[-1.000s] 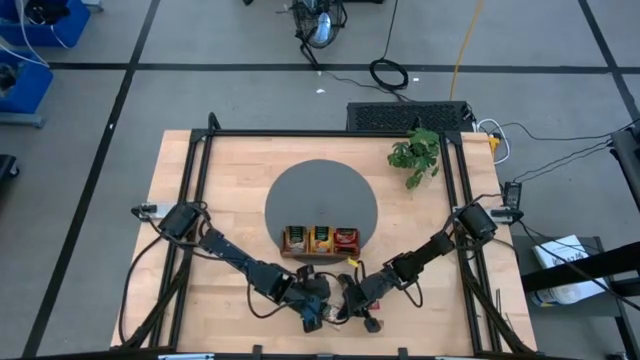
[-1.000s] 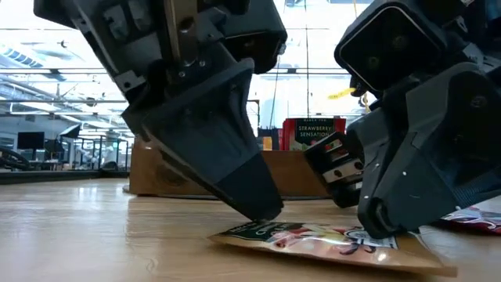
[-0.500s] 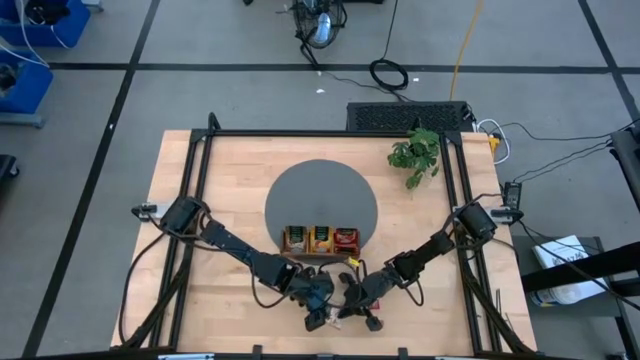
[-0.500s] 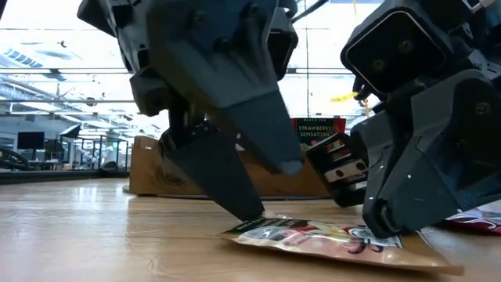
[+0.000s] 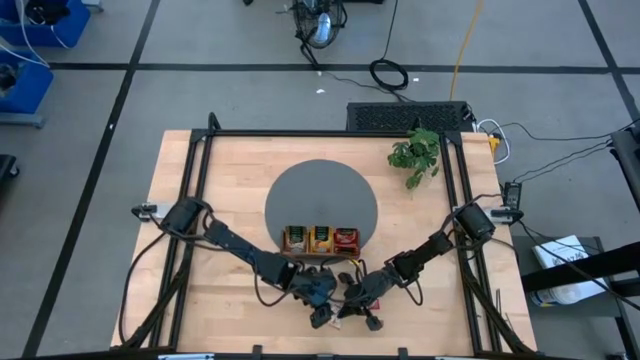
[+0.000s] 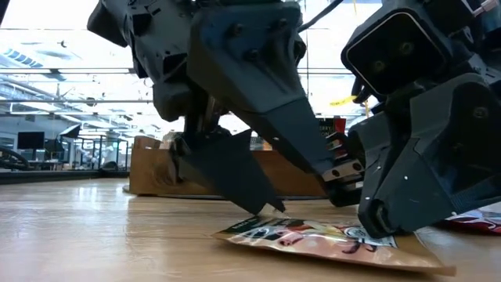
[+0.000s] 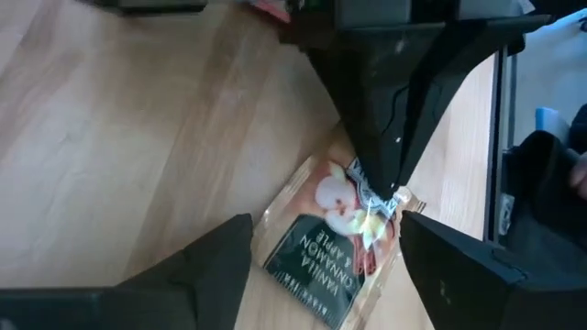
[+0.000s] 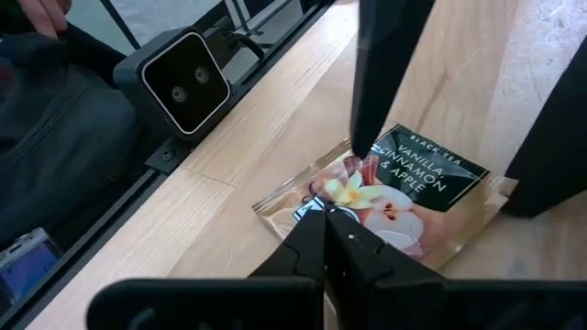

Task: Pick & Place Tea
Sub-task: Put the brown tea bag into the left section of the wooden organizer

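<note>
Judging from how things lie, you are well into the job but not through it: the tray (image 5: 321,240) at the near rim of the grey disc (image 5: 320,200) already holds sachets in all three compartments, while one sachet (image 8: 385,197) still lies flat on the table (image 5: 220,180) near its front edge, just in front of the tray. Your left gripper (image 7: 321,243) is down over that sachet with its fingers (image 7: 206,266) wide apart, one on each side of the packet's dark printed end, one tip at or just above the foil in the low view; nothing is held between them. Your right gripper (image 8: 327,220) has its fingers together, the closed tip resting on the sachet's pale end as if pinning it down. Part of another red packet (image 6: 477,219) shows at the low view's edge, lying on the table beyond the right gripper, so more than one sachet seems left. What remains, as far as you can see, is to close on this sachet, lift it and carry it to the tray.
</note>
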